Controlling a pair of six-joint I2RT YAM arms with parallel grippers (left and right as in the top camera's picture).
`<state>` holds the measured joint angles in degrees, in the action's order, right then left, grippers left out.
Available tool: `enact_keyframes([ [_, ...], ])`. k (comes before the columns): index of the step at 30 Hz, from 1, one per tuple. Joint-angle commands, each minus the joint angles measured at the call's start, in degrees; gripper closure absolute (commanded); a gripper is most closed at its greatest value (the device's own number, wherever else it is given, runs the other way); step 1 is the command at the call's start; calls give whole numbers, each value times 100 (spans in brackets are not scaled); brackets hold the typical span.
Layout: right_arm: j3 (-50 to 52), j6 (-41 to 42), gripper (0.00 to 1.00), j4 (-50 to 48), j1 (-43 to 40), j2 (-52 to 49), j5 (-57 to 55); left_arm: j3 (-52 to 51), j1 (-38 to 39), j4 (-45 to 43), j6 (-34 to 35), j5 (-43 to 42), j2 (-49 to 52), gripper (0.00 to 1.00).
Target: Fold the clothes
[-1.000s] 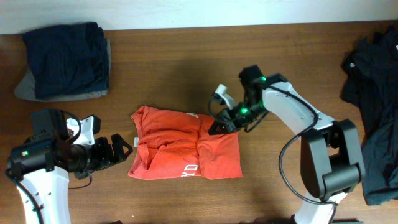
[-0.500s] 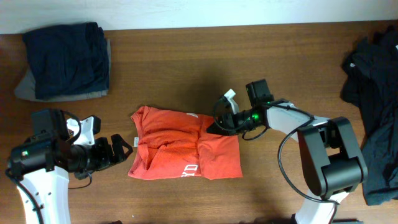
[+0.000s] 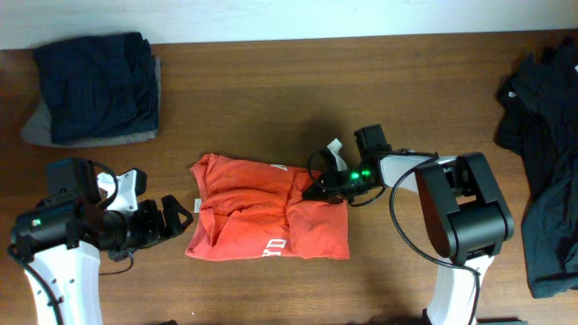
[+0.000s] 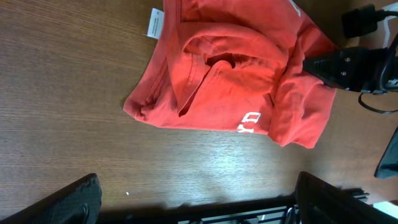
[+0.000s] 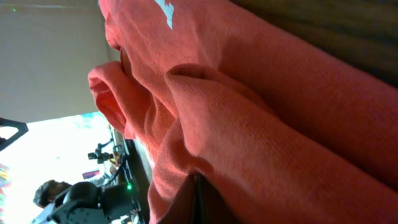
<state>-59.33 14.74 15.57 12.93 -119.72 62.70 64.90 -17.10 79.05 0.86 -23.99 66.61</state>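
1. Orange-red T-shirt (image 3: 262,217), seen from above: it lies in the middle of the brown table (image 3: 271,90). It is crumpled and partly folded. Its long side runs from left to right, a little tilted. A small white tag (image 3: 197,204) sticks out at the left end. White letters (image 3: 275,246) peek out near the front edge, but folds hide most of them, so they cannot be read
2. From above again: the right gripper (image 3: 316,190) touches the shirt's far right corner. The left gripper (image 3: 178,215) sits just beside the tag end and does not touch it. Folded navy clothes (image 3: 95,81) lie on a grey one (image 3: 36,131) in the far left corner. A heap of black clothes (image 3: 542,162) lies at the right side, cut off by the edge
3. Left wrist view: the left claw's two fingers (image 4: 68,199) stand wide apart with nothing between them. Only their tips show, at the bottom corners. The whole shirt lies ahead on the wood
4. Right wrist view: red cloth fills over half the view, very close up. The right claw's dark fingertips (image 5: 208,208) are pressed together at the bottom, right against the cloth. It is too close to tell if any cloth is nipped between them
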Motion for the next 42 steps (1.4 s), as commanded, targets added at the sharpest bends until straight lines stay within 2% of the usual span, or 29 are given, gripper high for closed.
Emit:
enact_keyframes([
  [1, -120, 83, 96, 7, -31, 168, 138, -26, 22, 7, -70, -20, 26, 1],
  [7, -286, 417, 96, 181, -153, 1082, 332, -26, 22, 7, -70, -20, 26, 1],
  [12, -286, 544, 96, 890, -214, 1888, 372, -26, 22, 7, -70, -20, 26, 1],
  [17, -273, -291, 96, 2048, -48, 2146, 286, -26, 22, 2, -70, -20, 26, 1],
  [20, -79, -531, 96, 2214, 140, 2079, 197, -26, 22, -7, -70, -20, 26, 1],
  [27, 778, -400, 96, 1602, 393, 1943, -111, -26, 22, 24, -70, -20, 26, 1],
  [36, 2048, 516, 93, -476, 393, 1681, -175, -26, 22, 7, -70, -22, 26, 1],
  [42, 2210, 573, 91, -643, 393, 1222, -348, -26, 22, 7, -70, -22, 26, 1],
])
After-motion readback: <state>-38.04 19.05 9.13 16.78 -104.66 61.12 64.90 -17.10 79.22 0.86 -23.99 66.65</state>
